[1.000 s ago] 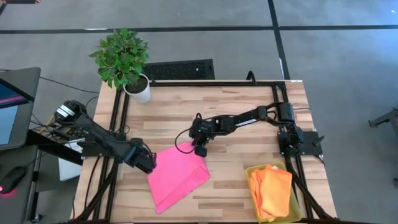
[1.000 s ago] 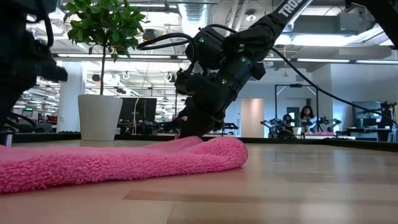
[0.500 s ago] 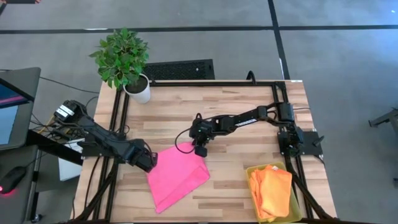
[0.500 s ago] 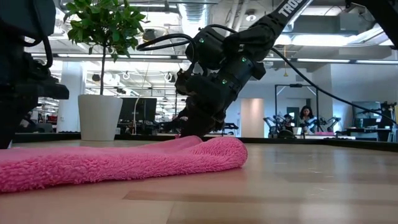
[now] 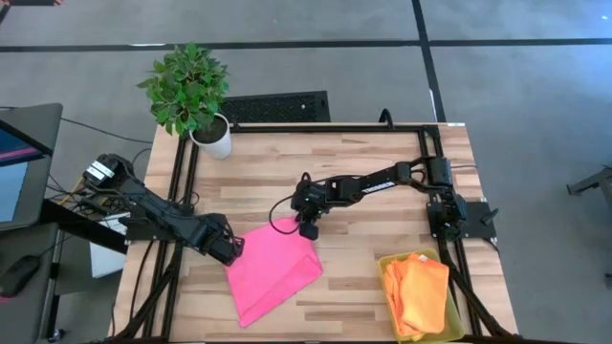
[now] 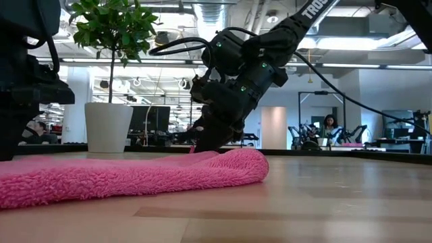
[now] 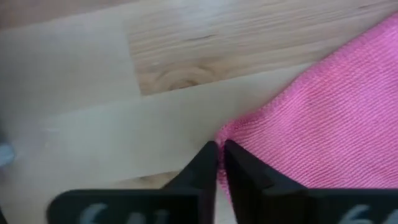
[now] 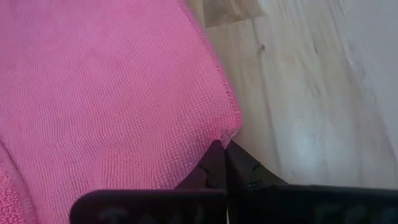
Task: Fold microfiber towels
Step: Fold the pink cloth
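A hot pink towel [image 5: 272, 271] lies on the wooden table [image 5: 363, 162], toward its front and left of the middle, doubled over into a lopsided four-sided shape with a soft fuzzy nap and a rounded fold along one edge. Its long axis runs on a slant, from the far corner near the table's middle down to the near-left corner. The left gripper [image 5: 233, 250] sits at the towel's left corner with its fingers [image 7: 205, 163] pressed together on the cloth's tip. The right gripper [image 5: 307, 230] is at the far corner, its fingers [image 8: 214, 163] likewise pinched shut on the cloth edge. Two orange towels [image 5: 418, 291] lie piled in a yellow bin [image 5: 454, 323] at the front right; the bin's near end is cut off by the frame, and a yellow cloth cannot be told apart from it. In the low view the left arm is mostly cut off at the picture's edge. A potted plant [image 5: 191, 96] stands at the far left corner.
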`<state>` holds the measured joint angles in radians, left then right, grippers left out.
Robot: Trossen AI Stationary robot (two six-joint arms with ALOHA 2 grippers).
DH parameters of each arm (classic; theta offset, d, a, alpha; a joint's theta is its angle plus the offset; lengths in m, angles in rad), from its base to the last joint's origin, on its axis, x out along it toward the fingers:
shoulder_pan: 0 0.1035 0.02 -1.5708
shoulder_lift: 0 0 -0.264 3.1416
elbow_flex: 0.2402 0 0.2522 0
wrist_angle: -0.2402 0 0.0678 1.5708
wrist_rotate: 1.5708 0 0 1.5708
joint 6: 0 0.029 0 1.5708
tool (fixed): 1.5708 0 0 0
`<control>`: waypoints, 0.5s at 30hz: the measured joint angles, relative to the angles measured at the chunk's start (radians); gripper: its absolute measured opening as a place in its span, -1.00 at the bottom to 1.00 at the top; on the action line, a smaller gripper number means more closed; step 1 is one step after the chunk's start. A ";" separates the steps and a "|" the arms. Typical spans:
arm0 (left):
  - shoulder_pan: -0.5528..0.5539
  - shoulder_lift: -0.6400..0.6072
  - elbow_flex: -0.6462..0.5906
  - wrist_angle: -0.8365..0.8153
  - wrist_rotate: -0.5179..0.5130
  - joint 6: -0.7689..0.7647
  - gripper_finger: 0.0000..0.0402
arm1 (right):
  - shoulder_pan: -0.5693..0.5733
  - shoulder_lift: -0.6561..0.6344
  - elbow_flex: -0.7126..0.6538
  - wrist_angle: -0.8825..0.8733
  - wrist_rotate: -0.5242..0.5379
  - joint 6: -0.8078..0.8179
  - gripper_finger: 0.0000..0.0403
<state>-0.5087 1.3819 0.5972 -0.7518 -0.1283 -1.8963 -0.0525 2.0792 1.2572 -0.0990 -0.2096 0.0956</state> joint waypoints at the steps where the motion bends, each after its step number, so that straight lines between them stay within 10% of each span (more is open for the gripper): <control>1: 0.000 0.000 0.000 0.001 -0.007 0.008 -0.94 | -0.002 0.000 0.000 0.000 0.000 0.000 -0.97; 15: 0.002 0.004 0.037 -0.018 -0.112 0.053 -1.00 | -0.022 -0.023 0.001 -0.072 -0.002 0.001 -0.97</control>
<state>-0.5067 1.3857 0.6338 -0.7701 -0.2404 -1.8436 -0.0746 2.0561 1.2579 -0.1713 -0.2111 0.0963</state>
